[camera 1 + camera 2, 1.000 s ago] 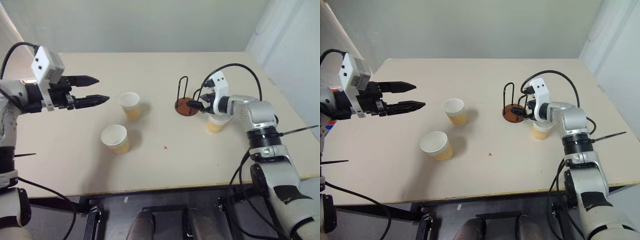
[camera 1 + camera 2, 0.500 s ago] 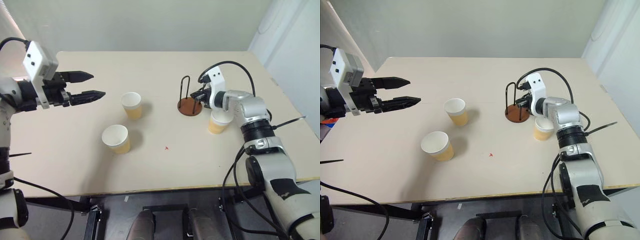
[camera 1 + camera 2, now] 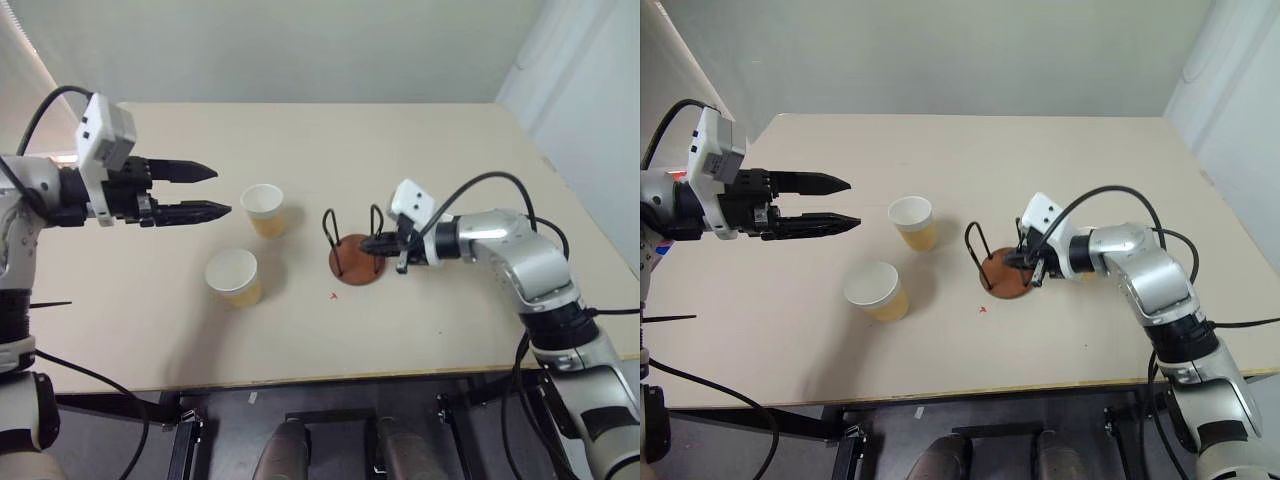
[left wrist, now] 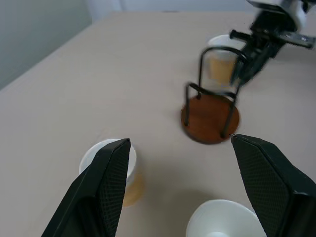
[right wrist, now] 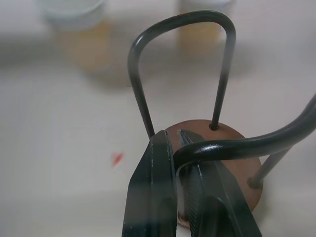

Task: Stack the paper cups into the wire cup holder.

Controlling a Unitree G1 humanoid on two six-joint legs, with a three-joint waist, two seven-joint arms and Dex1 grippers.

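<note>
Right pincer (image 3: 378, 244) is clamped on one loop of the wire cup holder (image 3: 356, 262), right in front of it. The holder looks stiff, light and tippy. Left pincer (image 3: 212, 191) hangs open, two paper cups (image 3: 263, 209) just past and below its tips; they look thin and crushable, so grab mid-wall. The third cup is mostly hidden behind the right pincer.

**Bare tabletop, one red speck**

I see a pale beige table (image 3: 300, 340) running back to a plain grey-white wall (image 3: 280, 50). A small red mark (image 3: 333, 295) sits on the tabletop near its front half. Below the front edge, I make out a dark metal frame (image 3: 330, 415).
</note>
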